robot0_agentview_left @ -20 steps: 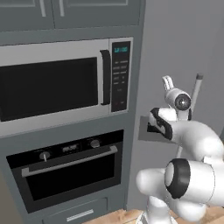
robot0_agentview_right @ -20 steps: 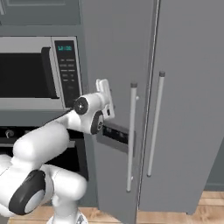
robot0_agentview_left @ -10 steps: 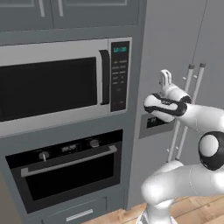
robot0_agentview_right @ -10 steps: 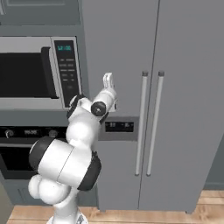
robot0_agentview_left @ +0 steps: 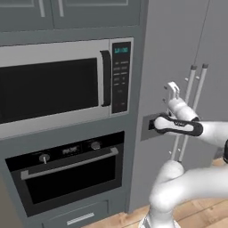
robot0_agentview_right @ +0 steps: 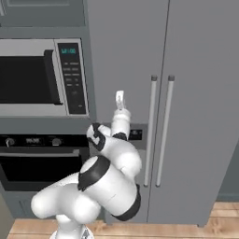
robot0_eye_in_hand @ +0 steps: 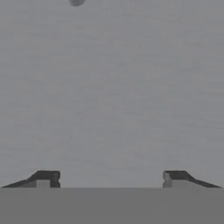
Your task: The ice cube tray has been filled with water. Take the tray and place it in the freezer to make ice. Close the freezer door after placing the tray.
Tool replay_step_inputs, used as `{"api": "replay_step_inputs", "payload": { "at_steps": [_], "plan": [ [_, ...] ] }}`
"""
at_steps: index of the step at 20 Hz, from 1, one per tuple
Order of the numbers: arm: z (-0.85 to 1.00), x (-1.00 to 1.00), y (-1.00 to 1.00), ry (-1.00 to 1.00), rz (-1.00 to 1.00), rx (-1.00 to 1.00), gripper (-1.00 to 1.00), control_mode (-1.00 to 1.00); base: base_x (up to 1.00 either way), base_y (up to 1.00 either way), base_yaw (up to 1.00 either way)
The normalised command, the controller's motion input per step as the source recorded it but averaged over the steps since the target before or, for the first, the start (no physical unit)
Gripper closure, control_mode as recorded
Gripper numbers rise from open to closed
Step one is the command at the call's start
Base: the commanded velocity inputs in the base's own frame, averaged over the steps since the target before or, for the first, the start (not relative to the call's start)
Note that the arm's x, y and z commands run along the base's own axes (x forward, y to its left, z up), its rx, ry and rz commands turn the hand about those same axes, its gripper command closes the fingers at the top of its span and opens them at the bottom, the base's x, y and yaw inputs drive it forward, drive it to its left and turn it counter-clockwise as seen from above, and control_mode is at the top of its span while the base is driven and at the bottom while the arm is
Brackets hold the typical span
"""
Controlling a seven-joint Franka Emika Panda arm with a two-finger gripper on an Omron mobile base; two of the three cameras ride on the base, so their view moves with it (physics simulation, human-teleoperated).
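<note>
Freezer door [robot0_agentview_right: 126, 70] shut now, gripper [robot0_agentview_right: 120, 99] up beside its handle [robot0_agentview_right: 151, 126].
Moved sideways toward the handle since before; fingers [robot0_eye_in_hand: 43, 177] wide apart, holding nothing. Microwave [robot0_agentview_left: 58, 84] writing too blurry to read.

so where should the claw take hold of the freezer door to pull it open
On its long vertical silver bar handle, around mid-height. Come straight at the front of the closed freezer door with the open claw spanning the bar sideways; the bar stands off the panel, leaving room behind it.
</note>
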Motion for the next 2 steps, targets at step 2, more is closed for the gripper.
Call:
{"api": "replay_step_inputs", "payload": {
  "at_steps": [2],
  "plan": [
    [0.44,-0.26,0.0,0.0,0.0,0.0,-1.0,-1.0,0.0,0.0,0.0]
  ]
}}
